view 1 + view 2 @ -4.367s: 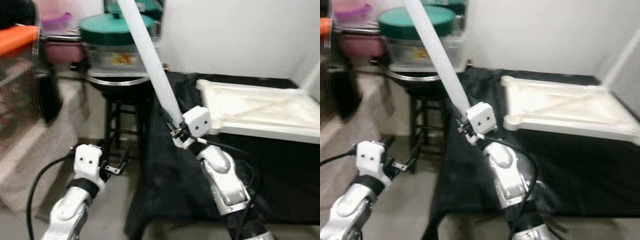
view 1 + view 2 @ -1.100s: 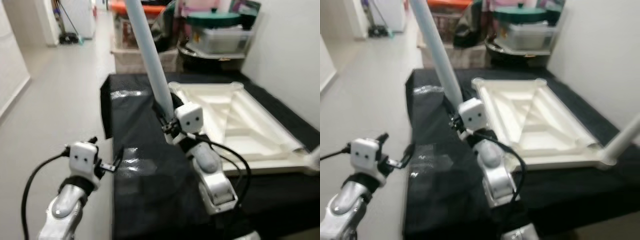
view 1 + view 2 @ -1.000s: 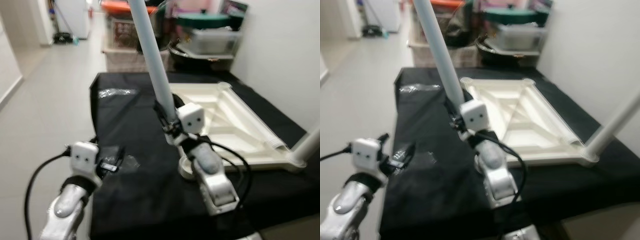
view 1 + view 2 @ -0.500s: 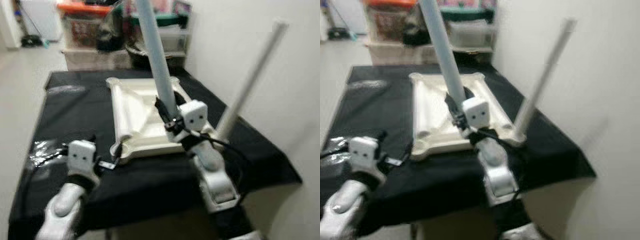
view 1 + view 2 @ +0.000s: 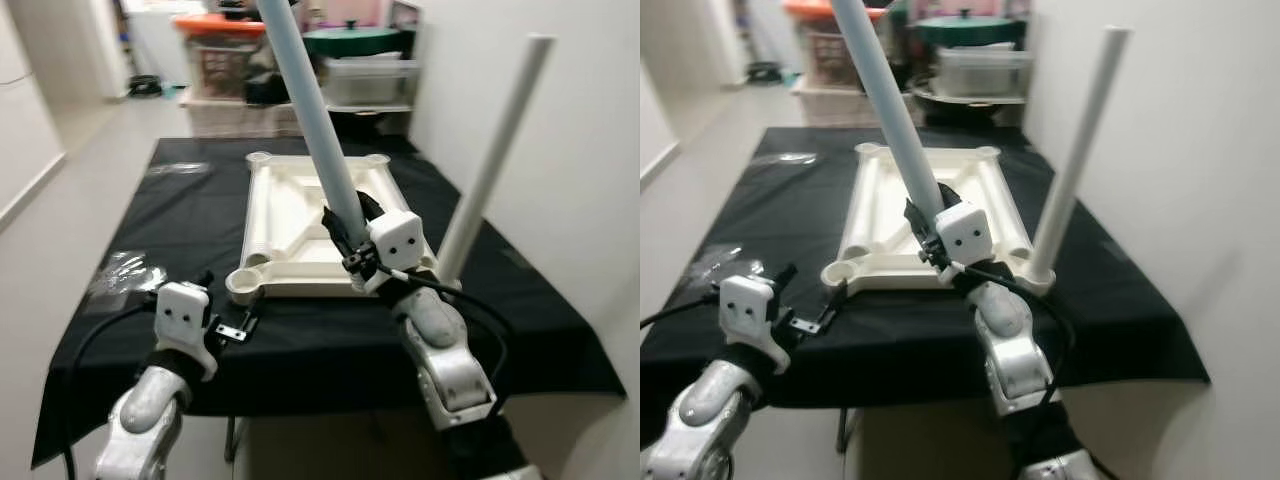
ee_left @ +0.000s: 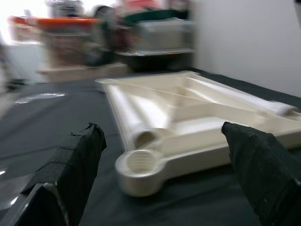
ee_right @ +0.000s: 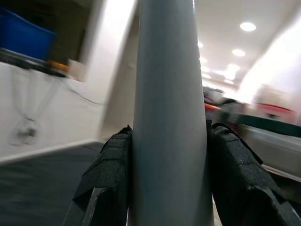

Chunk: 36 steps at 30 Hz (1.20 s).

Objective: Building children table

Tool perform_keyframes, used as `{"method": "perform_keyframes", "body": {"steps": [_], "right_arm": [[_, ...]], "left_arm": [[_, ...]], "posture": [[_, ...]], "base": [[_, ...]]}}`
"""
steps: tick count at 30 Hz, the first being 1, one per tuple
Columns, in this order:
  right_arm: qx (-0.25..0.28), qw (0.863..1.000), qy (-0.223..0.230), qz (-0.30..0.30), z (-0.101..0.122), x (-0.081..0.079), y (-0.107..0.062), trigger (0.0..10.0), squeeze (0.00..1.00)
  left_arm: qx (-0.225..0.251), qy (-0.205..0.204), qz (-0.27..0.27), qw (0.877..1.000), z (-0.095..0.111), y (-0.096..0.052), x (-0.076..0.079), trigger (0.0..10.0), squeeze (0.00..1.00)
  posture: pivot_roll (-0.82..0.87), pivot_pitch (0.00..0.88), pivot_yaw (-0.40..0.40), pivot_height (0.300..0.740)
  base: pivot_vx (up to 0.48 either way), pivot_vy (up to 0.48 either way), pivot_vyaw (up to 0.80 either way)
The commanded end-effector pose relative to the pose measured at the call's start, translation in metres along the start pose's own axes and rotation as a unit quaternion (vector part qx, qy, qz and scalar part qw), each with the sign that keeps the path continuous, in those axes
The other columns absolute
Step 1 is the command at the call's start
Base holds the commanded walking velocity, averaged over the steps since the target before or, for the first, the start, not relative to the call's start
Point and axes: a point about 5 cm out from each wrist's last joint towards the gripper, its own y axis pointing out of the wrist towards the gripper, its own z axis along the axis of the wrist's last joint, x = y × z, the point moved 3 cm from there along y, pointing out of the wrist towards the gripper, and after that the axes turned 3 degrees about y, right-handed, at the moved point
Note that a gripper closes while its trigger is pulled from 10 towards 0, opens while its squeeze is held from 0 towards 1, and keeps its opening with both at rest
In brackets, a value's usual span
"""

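One leg stands fitted in upturned tabletop on counter; right hand clamps 2nd leg, sockets unfilled, left hand spread wide, empty.

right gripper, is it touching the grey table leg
Touching. The right wrist view shows the grey table leg clamped between the right gripper jaws, both pads pressed against it.

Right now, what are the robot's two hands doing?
Left gripper: open, holding nothing, aimed at the tabletop's near corner socket.
Right gripper: shut on the table leg.
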Motion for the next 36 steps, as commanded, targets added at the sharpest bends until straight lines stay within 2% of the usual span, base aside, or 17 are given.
{"method": "perform_keyframes", "body": {"steps": [1,5,7,8,9,10,12,15,18,20,22,26,28,29,30,31,36], "right_arm": [[0.0,1.0,0.002,0.012,-0.001,-0.001,-0.002,0.0,0.0],[-0.004,0.999,0.002,0.035,-0.003,-0.004,-0.004,0.0,0.0],[-0.023,0.997,0.004,0.079,-0.01,-0.012,-0.009,0.0,0.0],[-0.023,0.997,0.004,0.079,-0.01,-0.012,-0.009,0.0,0.0],[-0.038,0.992,-0.006,0.121,-0.016,-0.02,-0.015,0.0,0.0],[-0.038,0.992,-0.006,0.121,-0.016,-0.02,-0.015,0.0,0.0],[-0.066,0.981,-0.017,0.183,-0.029,-0.032,-0.027,0.0,0.0],[-0.072,0.976,-0.024,0.204,-0.032,-0.036,-0.032,0.0,0.0],[-0.081,0.96,-0.037,0.264,-0.036,-0.046,-0.044,0.0,0.0],[-0.081,0.96,-0.037,0.264,-0.036,-0.046,-0.044,0.0,0.0],[-0.084,0.951,-0.042,0.295,-0.038,-0.051,-0.051,0.0,0.0],[-0.083,0.949,-0.042,0.302,-0.038,-0.051,-0.053,0.0,0.0],[-0.078,0.946,-0.037,0.312,-0.035,-0.049,-0.055,0.0,0.0],[-0.075,0.946,-0.035,0.313,-0.034,-0.048,-0.055,0.0,0.0],[-0.075,0.946,-0.035,0.313,-0.034,-0.048,-0.055,0.0,0.0],[-0.075,0.945,-0.035,0.316,-0.034,-0.048,-0.056,0.0,0.0],[-0.076,0.944,-0.038,0.319,-0.035,-0.047,-0.057,0.0,0.0]], "left_arm": [[-0.002,-0.029,0.008,1.0,-0.001,0.002,-0.002,10.0,0.0],[0.01,-0.067,0.018,0.998,0.005,0.004,-0.007,10.0,0.0],[0.027,-0.111,0.014,0.993,0.014,0.006,-0.008,10.0,0.0],[0.027,-0.111,0.014,0.993,0.014,0.006,-0.008,10.0,0.0],[0.042,-0.141,0.001,0.989,0.023,0.007,-0.006,10.0,0.0],[0.042,-0.141,0.001,0.989,0.023,0.007,-0.006,10.0,0.0],[0.072,-0.173,-0.029,0.982,0.04,0.007,0.0,10.0,0.0],[0.081,-0.179,-0.04,0.98,0.045,0.007,0.002,10.0,0.0],[0.087,-0.199,-0.052,0.975,0.048,0.007,0.002,10.0,0.0],[0.087,-0.199,-0.052,0.975,0.048,0.007,0.002,10.0,0.0],[0.089,-0.218,-0.049,0.971,0.049,0.009,-0.002,10.0,0.0],[0.091,-0.226,-0.045,0.969,0.05,0.011,-0.005,10.0,0.0],[0.095,-0.24,-0.025,0.966,0.05,0.014,-0.015,10.0,0.0],[0.097,-0.245,-0.017,0.965,0.05,0.015,-0.018,7.0,0.0],[0.097,-0.245,-0.017,0.965,0.05,0.015,-0.018,7.0,0.0],[0.106,-0.251,-0.015,0.962,0.052,0.015,-0.021,0.0,0.0],[0.123,-0.266,-0.013,0.956,0.057,0.014,-0.024,0.0,0.0]], "posture": [[0.05,0.0,-0.075,0.74],[0.05,0.0,-0.075,0.74],[0.05,0.0,-0.076,0.74],[0.05,0.0,-0.076,0.74],[0.04,0.0,-0.075,0.74],[0.04,0.0,-0.075,0.74],[0.05,0.0,-0.075,0.74],[0.05,0.0,-0.075,0.74],[0.04,0.0,-0.073,0.74],[0.04,0.0,-0.073,0.74],[0.04,0.0,-0.07,0.74],[0.04,0.0,-0.069,0.74],[0.04,0.0,-0.065,0.74],[0.04,0.0,-0.065,0.74],[0.04,0.0,-0.065,0.74],[0.04,0.0,-0.065,0.74],[0.04,0.0,-0.063,0.74]], "base": [[0.0,0.0,0.59],[0.0,0.0,0.15],[0.0,0.0,0.0],[0.0,0.0,0.0],[0.0,0.0,0.0],[0.0,0.0,0.0],[0.0,0.0,0.0],[0.0,0.0,0.0],[0.0,0.0,0.0],[0.0,0.0,0.0],[0.0,0.0,0.0],[0.0,0.0,0.0],[0.0,0.0,0.0],[0.0,0.0,0.0],[0.0,0.0,0.0],[0.0,0.0,0.0],[0.0,0.0,0.0]]}}
